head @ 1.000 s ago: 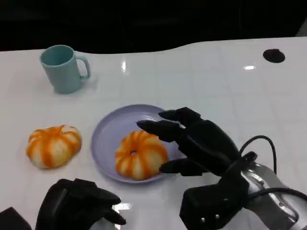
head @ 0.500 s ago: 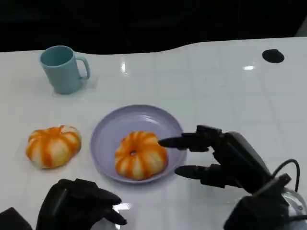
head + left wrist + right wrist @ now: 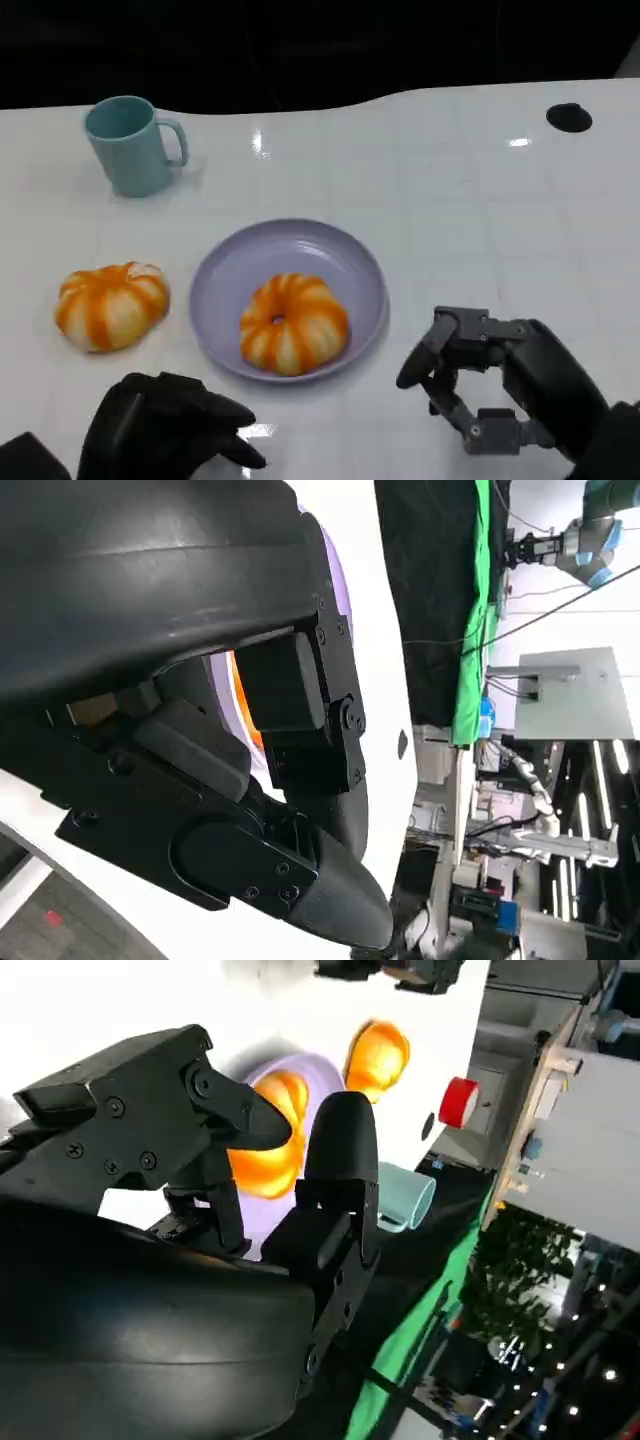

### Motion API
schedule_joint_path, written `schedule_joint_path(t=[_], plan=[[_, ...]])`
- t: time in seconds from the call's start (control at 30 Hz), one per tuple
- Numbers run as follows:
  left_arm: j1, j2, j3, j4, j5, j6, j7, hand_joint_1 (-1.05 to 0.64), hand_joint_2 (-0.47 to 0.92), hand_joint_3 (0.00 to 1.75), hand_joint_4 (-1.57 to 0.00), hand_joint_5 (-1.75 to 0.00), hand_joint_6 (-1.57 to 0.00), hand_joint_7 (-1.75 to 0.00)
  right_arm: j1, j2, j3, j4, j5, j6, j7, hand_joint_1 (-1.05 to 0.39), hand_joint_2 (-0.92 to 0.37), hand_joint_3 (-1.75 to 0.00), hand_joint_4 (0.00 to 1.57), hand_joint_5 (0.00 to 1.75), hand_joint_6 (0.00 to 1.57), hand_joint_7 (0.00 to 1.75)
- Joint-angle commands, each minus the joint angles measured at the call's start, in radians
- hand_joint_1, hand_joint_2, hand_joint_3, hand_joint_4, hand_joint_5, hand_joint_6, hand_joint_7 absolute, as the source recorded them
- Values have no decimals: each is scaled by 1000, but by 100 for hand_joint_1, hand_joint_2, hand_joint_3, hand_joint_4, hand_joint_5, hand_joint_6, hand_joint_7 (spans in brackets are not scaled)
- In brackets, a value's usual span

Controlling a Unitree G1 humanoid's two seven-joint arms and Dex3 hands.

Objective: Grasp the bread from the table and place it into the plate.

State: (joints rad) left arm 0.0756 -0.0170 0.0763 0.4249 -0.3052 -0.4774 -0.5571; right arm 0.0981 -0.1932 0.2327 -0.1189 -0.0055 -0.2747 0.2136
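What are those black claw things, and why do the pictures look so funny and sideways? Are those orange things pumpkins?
Those black things are a robot's two hands. The head view looks down at a white table from a camera on the robot: its left hand sits at the lower left, its right hand at the lower right. The other two pictures come from cameras at the wrists, so they tilt and show each hand very close.

The orange things are bread shaped a bit like pumpkins. One bread lies in the purple plate. Another bread lies on the table left of the plate. A blue-green mug stands farther back. Neither hand holds anything now.
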Motion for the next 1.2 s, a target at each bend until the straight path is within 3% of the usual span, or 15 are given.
schedule_joint_path(t=[0.03,0.23,0.77,1.2], plan=[[5,9,1,-6,8,1,12,-105,79,0,-157,-35,-157,-11,50,-12,-30,-62,10,23,14,-2,-61,-110,78,174,71,143],[4,12,2,-5,7,0,10,-105,79,0,-157,-35,-157,-11,96,-5,-39,-72,-22,7,10,-5,-53,-119,83,175,66,156],[9,12,1,2,2,-9,-1,-105,79,0,-157,-35,-157,-11,67,20,-55,110,-61,-182,-14,-8,-49,-124,85,175,67,153],[14,20,4,-2,-8,-8,-11,-105,79,0,-157,-34,-157,-10,35,19,-59,163,-68,-248,4,-7,-48,-124,82,175,69,150]])
